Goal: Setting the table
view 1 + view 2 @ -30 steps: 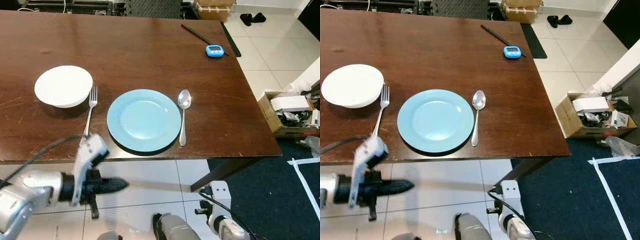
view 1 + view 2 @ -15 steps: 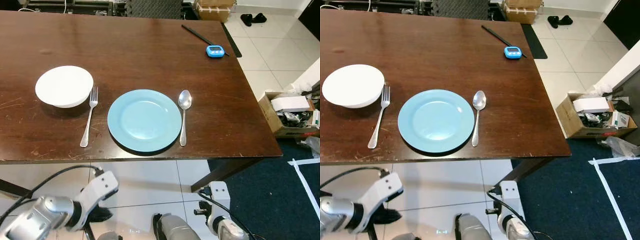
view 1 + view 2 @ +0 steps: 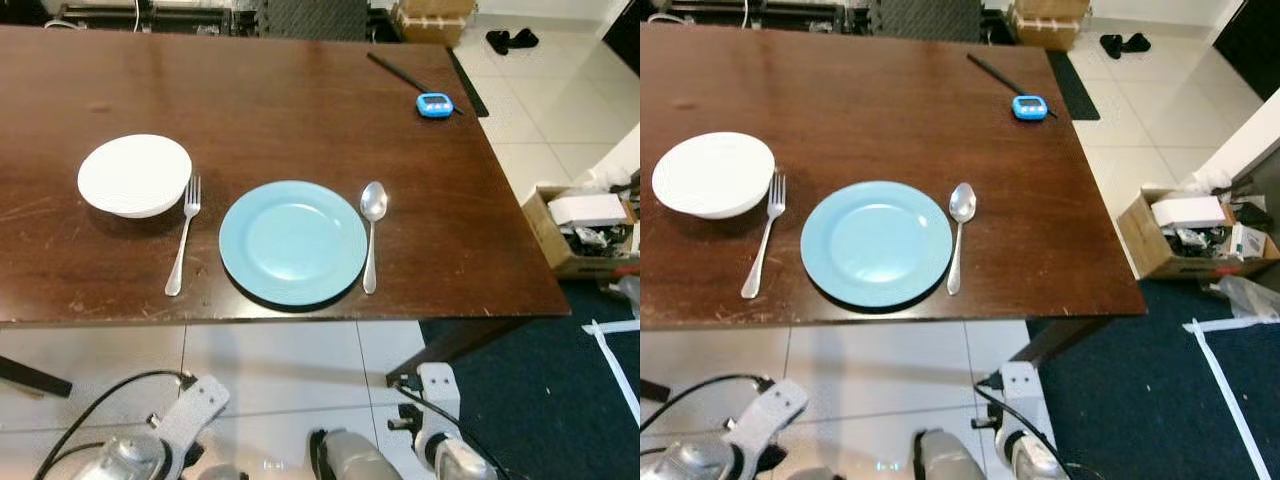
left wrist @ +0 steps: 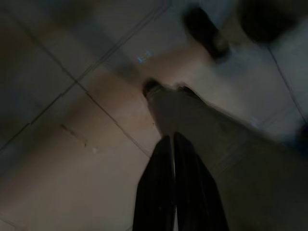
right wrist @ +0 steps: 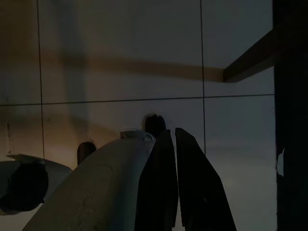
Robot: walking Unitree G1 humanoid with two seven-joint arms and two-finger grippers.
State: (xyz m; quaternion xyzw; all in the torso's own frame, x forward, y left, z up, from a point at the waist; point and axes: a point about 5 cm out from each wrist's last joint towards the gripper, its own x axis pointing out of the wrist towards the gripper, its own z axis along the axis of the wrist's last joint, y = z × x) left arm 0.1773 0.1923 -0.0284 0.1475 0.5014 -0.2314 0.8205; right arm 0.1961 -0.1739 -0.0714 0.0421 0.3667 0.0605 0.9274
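On the brown table (image 3: 290, 110) a light blue plate (image 3: 293, 241) lies near the front edge. A silver fork (image 3: 183, 247) lies just to its left and a silver spoon (image 3: 372, 231) just to its right. A white bowl (image 3: 134, 175) stands left of the fork. My left arm (image 3: 170, 435) hangs low below the table edge; its gripper (image 4: 172, 144) points at the tiled floor with fingers together and nothing between them. My right gripper (image 5: 172, 137) also hangs over the floor, fingers together and empty.
A blue timer (image 3: 433, 103) and a black stick (image 3: 405, 72) lie at the table's far right. A cardboard box of clutter (image 3: 585, 230) stands on the floor to the right, beside a dark carpet (image 3: 540, 400) with white tape lines.
My left arm has dropped from just under the table's front edge down to the bottom of the view. The tableware has not moved; the camera has shifted slightly.
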